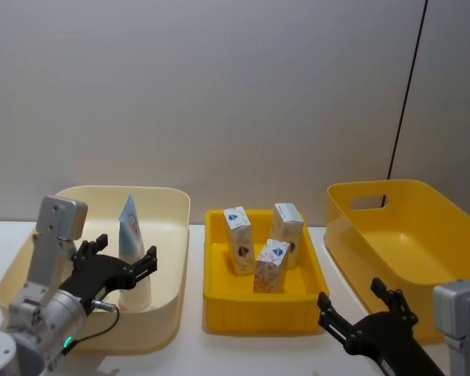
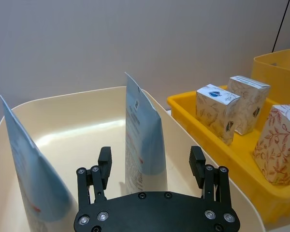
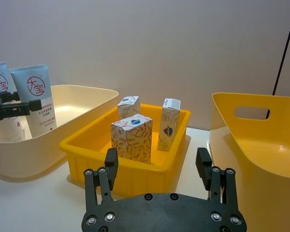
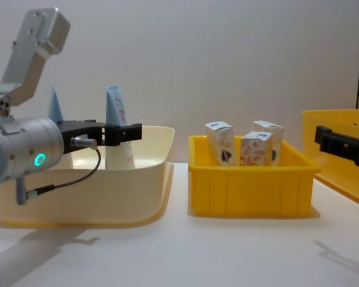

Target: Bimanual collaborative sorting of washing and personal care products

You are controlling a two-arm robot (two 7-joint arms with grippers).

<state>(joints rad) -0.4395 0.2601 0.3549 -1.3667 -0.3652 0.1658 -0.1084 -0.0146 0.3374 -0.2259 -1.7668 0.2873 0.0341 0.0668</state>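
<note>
Tubes: two pale-blue tubes (image 2: 144,140) standing upright, flat ends up, inside the cream tub (image 1: 176,235).
Cartons: three white cartons (image 1: 239,239) standing in the small yellow tray (image 1: 258,301), at 10, 1 and 6 o'clock on its floor.
Tub: just beside the tray, at its 9 o'clock.
Left gripper (image 2: 151,155): over the tub, fingers released, spread to either side of one tube.
Right gripper (image 3: 156,157): at 5 o'clock of the tray, fingers released, holding nothing.
Large yellow bin (image 1: 423,251): at 3 o'clock of the tray.

Cream tub (image 1: 171,251) looked glossy moulded plastic; yellow tray (image 1: 258,311) centre-frame smooth plastic; cartons (image 1: 239,239) matt printed card; tubes (image 3: 41,99) satin plastic.
</note>
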